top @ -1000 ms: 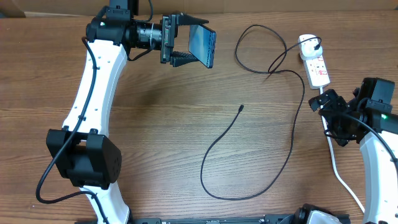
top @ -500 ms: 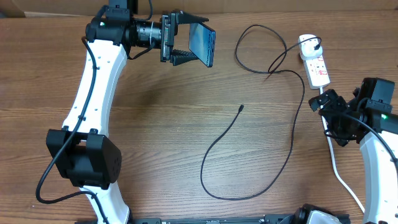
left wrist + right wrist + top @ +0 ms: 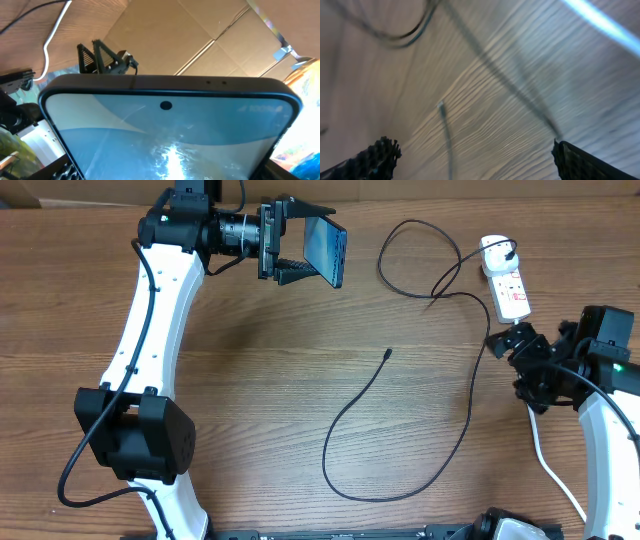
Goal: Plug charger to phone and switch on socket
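My left gripper is shut on the phone and holds it raised on edge at the back of the table. Its blue-teal screen fills the lower half of the left wrist view. The charger cable loops over the middle of the table. Its black connector tip lies loose on the wood, and it shows blurred in the right wrist view. Its other end is at the white plug in the socket block. My right gripper is open and empty, just below the socket and right of the cable.
The socket's thick white cord runs down the right side under my right arm. Cardboard walls stand behind the table.
My right gripper has moved a little left toward the cable and turned; the right wrist view is blurred by motion. The left arm and phone have not moved.
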Robot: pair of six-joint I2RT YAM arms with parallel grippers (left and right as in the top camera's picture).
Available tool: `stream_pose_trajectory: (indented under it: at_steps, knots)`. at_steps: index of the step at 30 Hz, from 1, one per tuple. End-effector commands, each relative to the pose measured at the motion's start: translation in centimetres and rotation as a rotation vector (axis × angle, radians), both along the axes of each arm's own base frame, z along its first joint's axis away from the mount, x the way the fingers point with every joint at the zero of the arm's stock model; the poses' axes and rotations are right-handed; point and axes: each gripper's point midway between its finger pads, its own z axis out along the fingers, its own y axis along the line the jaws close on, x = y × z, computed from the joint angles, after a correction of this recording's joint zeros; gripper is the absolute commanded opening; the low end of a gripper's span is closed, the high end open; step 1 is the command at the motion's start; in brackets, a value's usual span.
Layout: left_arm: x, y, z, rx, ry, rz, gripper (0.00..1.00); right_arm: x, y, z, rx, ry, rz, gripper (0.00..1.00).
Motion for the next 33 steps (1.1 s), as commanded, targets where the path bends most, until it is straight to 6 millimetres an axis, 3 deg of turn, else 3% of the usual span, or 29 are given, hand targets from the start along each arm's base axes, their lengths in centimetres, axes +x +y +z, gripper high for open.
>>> stream_pose_trajectory:
  at_steps: [1,9,12,17,22,25,27,33]
  knots:
    - [-0.1,0.1,0.9,0.014,-0.056,0.014,0.65,0.7,3.9,2.5,0.173,-0.131,0.188,1.0]
    - [1.8,0.7,-1.0,0.133,-0.09,0.115,0.64,-0.2,5.0,2.7,0.229,-0.116,0.222,1.0]
    - [2.7,1.3,-2.4,0.219,-0.135,0.166,0.62,-0.1,6.1,3.6,0.249,-0.183,0.32,1.0]
    - [2.7,2.1,-5.1,0.368,-0.122,0.204,0.62,0.0,8.4,4.2,0.23,-0.256,0.475,0.97]
    - [1.6,3.2,-8.0,0.526,-0.05,0.226,0.63,1.2,12.3,5.4,0.215,-0.347,0.603,0.94]
    - [0.9,2.9,-8.7,0.572,-0.054,0.2,0.63,2.5,14.9,6.4,0.206,-0.403,0.632,0.94]
    - [0.3,2.8,-9.4,0.614,-0.033,0.193,0.62,3.1,16.9,7.4,0.201,-0.469,0.684,1.0]
    - [0.1,3.8,-10.5,0.7,-0.01,0.216,0.62,3.1,20.8,8.6,0.203,-0.56,0.8,1.0]
